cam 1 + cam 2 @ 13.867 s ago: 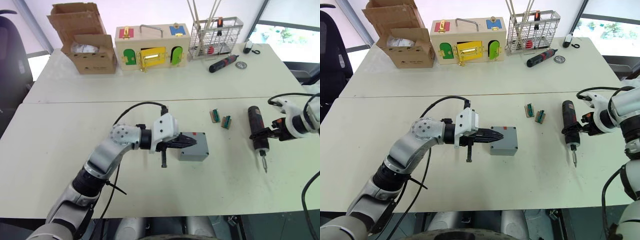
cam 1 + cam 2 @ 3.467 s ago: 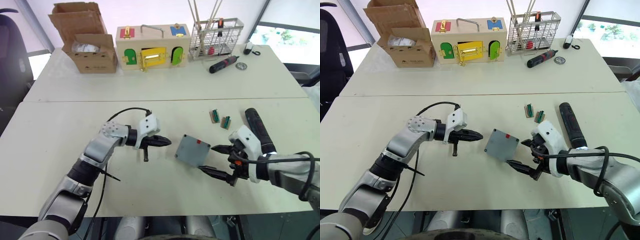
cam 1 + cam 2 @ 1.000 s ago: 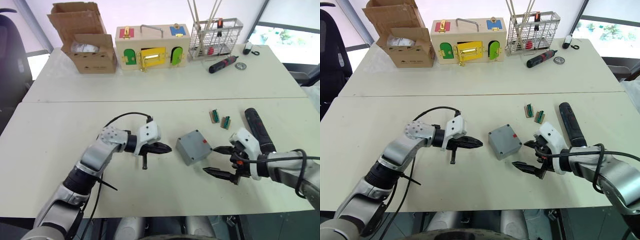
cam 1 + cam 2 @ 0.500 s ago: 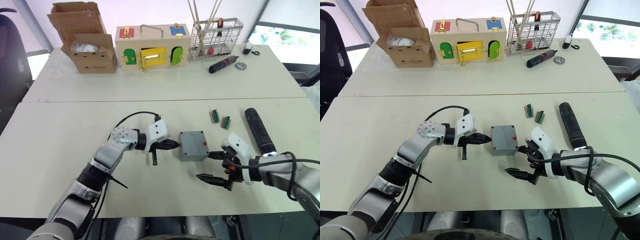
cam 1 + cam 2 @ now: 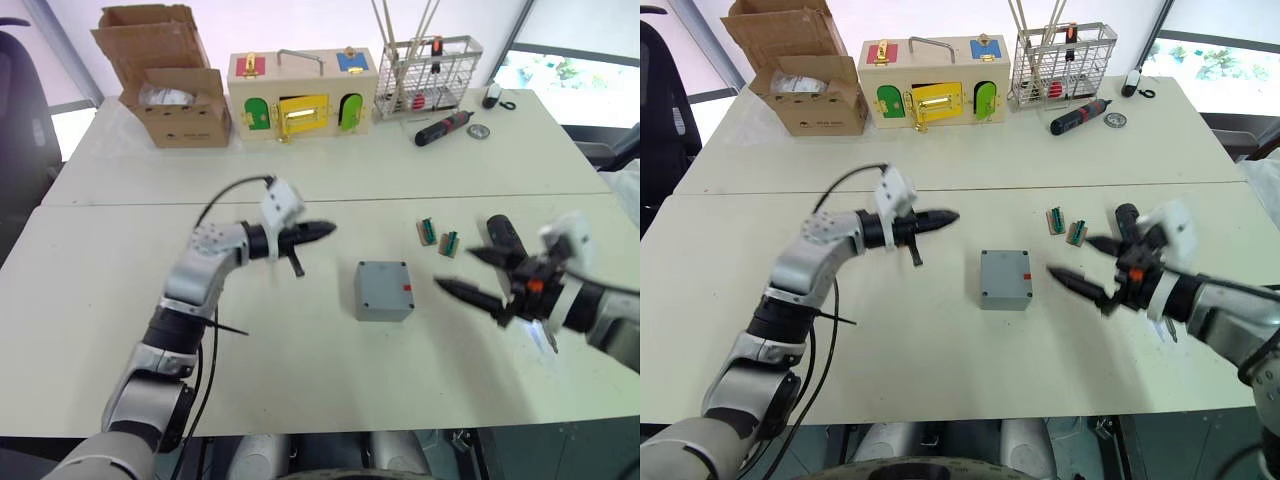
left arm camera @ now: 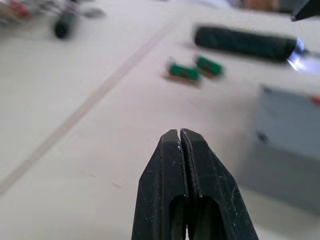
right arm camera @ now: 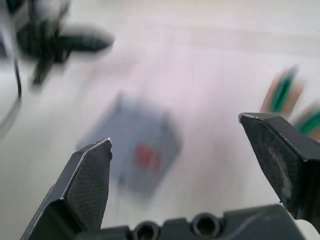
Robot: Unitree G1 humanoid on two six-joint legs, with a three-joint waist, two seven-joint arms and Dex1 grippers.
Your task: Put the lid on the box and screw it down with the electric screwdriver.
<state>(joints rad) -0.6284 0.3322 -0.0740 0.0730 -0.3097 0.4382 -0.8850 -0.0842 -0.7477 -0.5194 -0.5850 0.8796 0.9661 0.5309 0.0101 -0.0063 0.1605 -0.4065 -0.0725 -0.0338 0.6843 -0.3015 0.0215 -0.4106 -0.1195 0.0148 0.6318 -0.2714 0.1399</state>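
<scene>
Right eye view: grey box (image 5: 1004, 279) sat on the worktop (image 5: 940, 360) between the two arms, lid (image 5: 1004, 270) apparently already on top, red mark facing the right side. Right hand (image 5: 1092, 270) hung just to the box's right, fingers spread wide, holding nothing. Electric screwdriver (image 5: 1132, 232) lay right behind that hand, partly hidden by it; its long axis ran roughly away from the robot, lit tip toward the near edge. Left hand (image 5: 946, 216) was clenched empty, raised, well off to the box's far left. Judgement: right arm is much nearer the driver, so the pickup falls to it, with a grip across the barrel.
</scene>
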